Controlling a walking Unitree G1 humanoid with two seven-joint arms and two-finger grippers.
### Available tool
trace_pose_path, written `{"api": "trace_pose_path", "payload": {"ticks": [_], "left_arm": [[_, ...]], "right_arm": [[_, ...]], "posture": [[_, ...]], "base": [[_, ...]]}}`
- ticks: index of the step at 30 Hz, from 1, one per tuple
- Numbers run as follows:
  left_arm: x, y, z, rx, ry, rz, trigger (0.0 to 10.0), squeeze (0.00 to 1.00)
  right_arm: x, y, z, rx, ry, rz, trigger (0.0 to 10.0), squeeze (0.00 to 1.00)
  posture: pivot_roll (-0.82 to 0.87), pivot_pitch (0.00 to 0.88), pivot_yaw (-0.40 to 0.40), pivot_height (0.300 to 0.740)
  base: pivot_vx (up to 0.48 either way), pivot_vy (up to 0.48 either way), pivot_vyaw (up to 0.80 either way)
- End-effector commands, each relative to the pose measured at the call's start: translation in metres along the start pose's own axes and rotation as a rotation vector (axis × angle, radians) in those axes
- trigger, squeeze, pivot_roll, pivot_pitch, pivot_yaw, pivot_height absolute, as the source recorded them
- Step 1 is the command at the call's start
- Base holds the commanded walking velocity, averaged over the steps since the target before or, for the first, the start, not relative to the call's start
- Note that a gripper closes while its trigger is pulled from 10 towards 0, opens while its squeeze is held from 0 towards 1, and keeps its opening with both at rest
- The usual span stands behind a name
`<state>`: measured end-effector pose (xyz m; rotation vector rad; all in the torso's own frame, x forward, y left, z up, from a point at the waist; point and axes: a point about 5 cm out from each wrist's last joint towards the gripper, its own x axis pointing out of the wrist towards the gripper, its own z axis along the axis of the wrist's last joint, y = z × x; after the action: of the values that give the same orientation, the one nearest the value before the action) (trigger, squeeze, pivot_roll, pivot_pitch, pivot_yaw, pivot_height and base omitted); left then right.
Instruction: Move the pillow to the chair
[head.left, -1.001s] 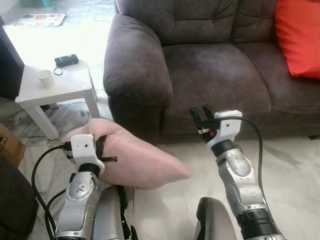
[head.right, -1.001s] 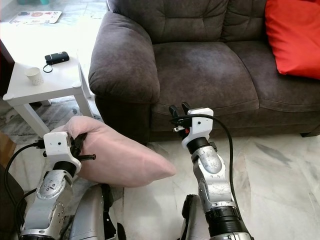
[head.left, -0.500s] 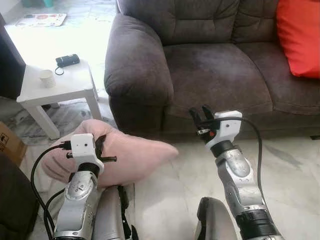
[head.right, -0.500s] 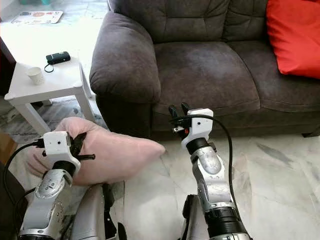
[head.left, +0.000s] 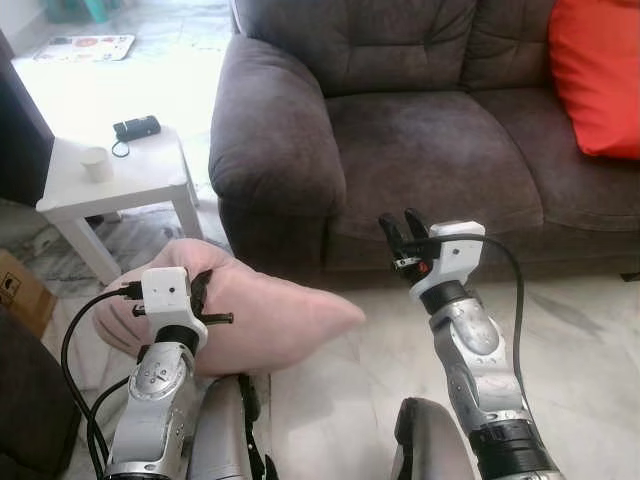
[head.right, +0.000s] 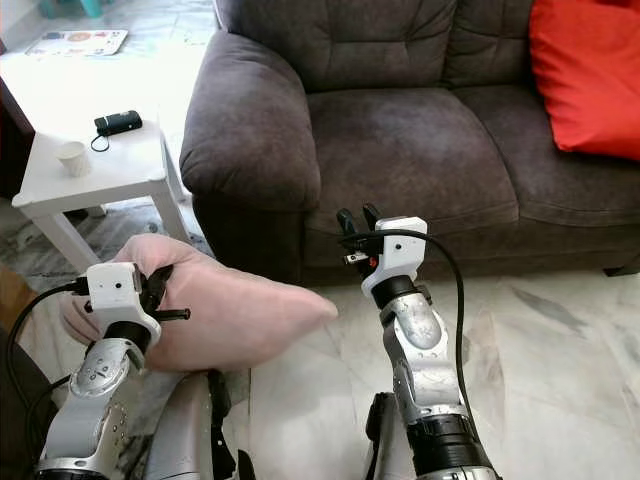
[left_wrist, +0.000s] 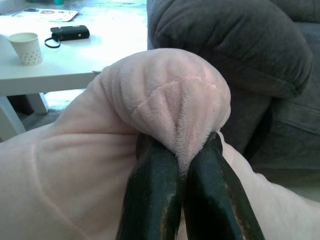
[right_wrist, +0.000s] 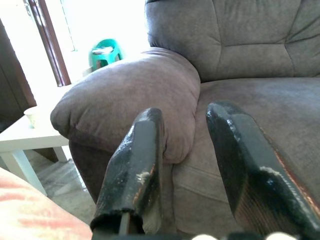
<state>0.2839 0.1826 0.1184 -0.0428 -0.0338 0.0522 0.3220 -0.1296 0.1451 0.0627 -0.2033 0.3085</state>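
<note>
Left hand (head.left: 203, 300) pinched closed; right hand (head.left: 402, 228) raised, fingers parted.

home living room: sofa (head.left: 420, 130), side table (head.left: 120, 180)

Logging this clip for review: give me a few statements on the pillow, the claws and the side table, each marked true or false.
1. The left claw is shut on the pink pillow. True.
2. The right claw holds the red cushion. False: it is open and holds nothing; the cushion lies on the sofa.
3. A paper cup stands on the white side table. True.
4. The pink pillow lies on the sofa seat. False: it hangs in front of the sofa, over the floor.
</note>
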Motion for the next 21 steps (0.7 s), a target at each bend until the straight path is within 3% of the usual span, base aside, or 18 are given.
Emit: {"api": "trace_pose_path", "payload": {"ticks": [1,21], "left_arm": [[0.0021,-0.0037,0.0246,0.028,-0.112,-0.024,10.0,0.0],[0.0021,-0.0037,0.0246,0.028,-0.112,-0.024,10.0,0.0]], "right_arm": [[-0.0016,-0.002,0.0,0.006,-0.007,-0.013,10.0,0.0],[-0.0016,-0.002,0.0,0.006,-0.007,-0.013,10.0,0.0]], "posture": [[0.07,0.055,0.004,0.594],[0.07,0.055,0.004,0.594]], "base": [[0.0,0.0,0.0],[0.0,0.0,0.0]]}}
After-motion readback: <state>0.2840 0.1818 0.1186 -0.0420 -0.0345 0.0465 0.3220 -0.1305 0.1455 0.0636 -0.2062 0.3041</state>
